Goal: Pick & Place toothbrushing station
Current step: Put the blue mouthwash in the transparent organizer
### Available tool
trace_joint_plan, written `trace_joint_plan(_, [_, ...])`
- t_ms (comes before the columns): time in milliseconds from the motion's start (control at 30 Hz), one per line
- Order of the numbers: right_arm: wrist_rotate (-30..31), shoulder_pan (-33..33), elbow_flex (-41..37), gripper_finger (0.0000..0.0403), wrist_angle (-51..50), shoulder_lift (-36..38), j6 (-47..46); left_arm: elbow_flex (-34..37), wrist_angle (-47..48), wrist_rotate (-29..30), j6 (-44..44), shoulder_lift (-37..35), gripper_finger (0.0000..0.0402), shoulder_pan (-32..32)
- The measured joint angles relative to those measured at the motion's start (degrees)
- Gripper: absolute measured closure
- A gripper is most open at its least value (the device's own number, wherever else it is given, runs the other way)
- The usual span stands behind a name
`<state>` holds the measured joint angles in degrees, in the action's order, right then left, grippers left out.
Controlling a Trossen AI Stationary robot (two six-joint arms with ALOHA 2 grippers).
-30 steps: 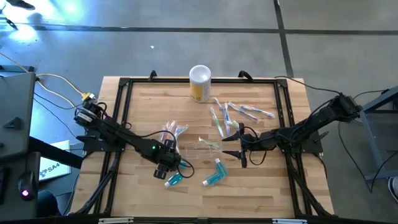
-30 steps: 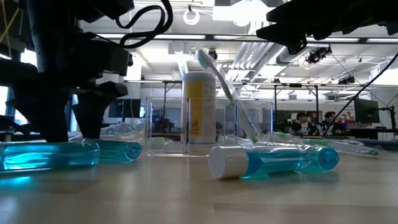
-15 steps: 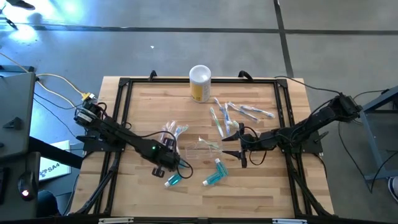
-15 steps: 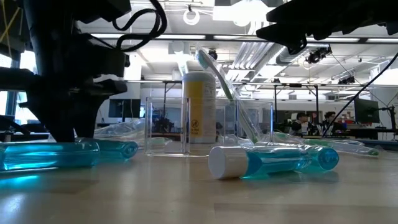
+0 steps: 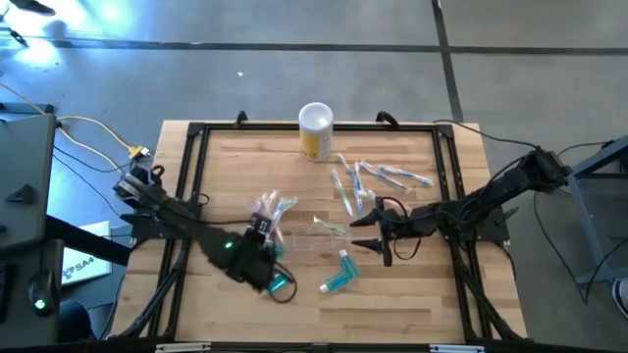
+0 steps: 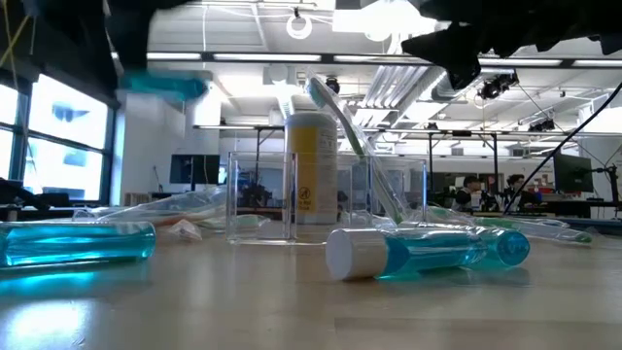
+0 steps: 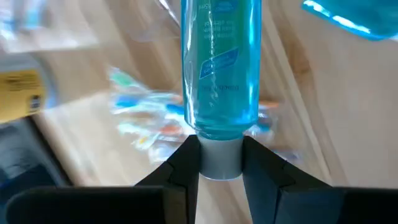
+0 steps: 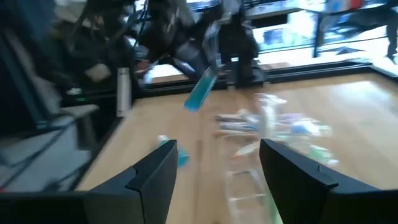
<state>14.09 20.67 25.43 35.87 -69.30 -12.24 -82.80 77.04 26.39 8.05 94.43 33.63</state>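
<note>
Toothpaste tube point(image 7: 220, 68) is clamped at its white cap by the left gripper point(image 7: 221, 163), lifted off the table point(image 5: 412, 304), long axis running straight out from the fingers, while the right gripper point(image 8: 216, 167) waits spread and empty near the toothbrushes point(image 5: 368, 179).

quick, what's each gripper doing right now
left gripper: closed on a teal toothpaste tube, gripped at its white cap.
right gripper: open, holding nothing.
</note>
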Motion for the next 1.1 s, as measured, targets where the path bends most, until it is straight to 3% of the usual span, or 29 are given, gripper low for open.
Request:
trace_joint_plan(133, [-4.63, -0.07, 0.0, 0.0182, 2.01, -0.02, -1.88, -5.16, 4.85, 9.47, -1.67, -0.06, 0.032, 4.82])
trace_joint_plan(267, [-8.43, -0.96, 0.02, 0.0182, 5.18, -0.02, -5.98, -5.45, 3.58, 20.99, -18.03, 0.85, 0.032, 6.96])
trace_joint_plan(400, [-11.44, -2.92, 0.02, 0.0182, 6.44, -0.02, -11.79, -5.45, -1.14, 37.89, -31.76, 3.97, 0.032, 6.08])
trace_joint_plan(567, [-7.25, -4.25, 0.02, 0.0182, 6.44, -0.02, -15.41, -5.46, -12.18, 51.3, -47.38, 7.77, 0.032, 2.15])
trace_joint_plan(700, [-1.63, -4.1, 0.02, 0.0182, 7.3, -0.04, -9.8, -5.39, -20.77, 51.24, -57.95, 10.07, 0.032, -1.6])
trace_joint_plan(900, [8.35, -2.22, 0.04, 0.0182, 8.15, -0.04, 1.94, -5.43, -29.66, 51.11, -61.46, 10.73, 0.032, -5.89])
trace_joint_plan(1100, [12.7, -2.41, 0.54, 0.0182, 8.35, -0.04, 3.02, -5.43, -39.08, 49.72, -68.06, 10.73, 0.032, -7.05])
